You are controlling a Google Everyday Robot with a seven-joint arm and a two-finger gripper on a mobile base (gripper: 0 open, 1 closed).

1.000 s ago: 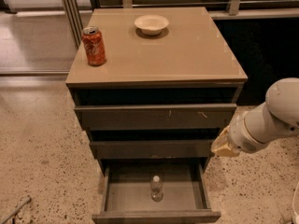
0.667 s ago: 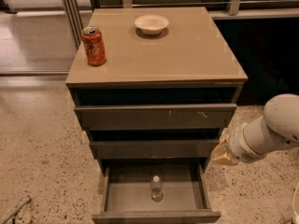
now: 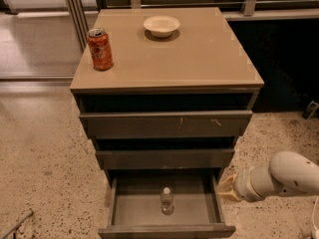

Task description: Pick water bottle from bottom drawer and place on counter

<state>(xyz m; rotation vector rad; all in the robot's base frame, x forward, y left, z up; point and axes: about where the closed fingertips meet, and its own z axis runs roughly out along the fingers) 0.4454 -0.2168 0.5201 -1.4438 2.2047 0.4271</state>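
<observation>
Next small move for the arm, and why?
Probably shift the gripper left, over the right wall of the bottom drawer, toward the water bottle. The bottle stands upright mid-drawer, untouched; the gripper sits outside the drawer, to its right.

Nothing written could be read: no brand, number or sign. The can (image 3: 100, 49) on the counter (image 3: 199, 59) carried pale markings on its red-orange side, but they could not be made out as letters. The bottle (image 3: 167, 200), standing in the bottom drawer (image 3: 134, 208), showed no label that could be read. The top drawer (image 3: 149, 125) bore only light scratches on its front, not writing. The gripper (image 3: 227, 188) sat just outside the bottom drawer's right wall, low over the floor. No marking could be read on it or on the white arm (image 3: 284, 176) behind it.
</observation>
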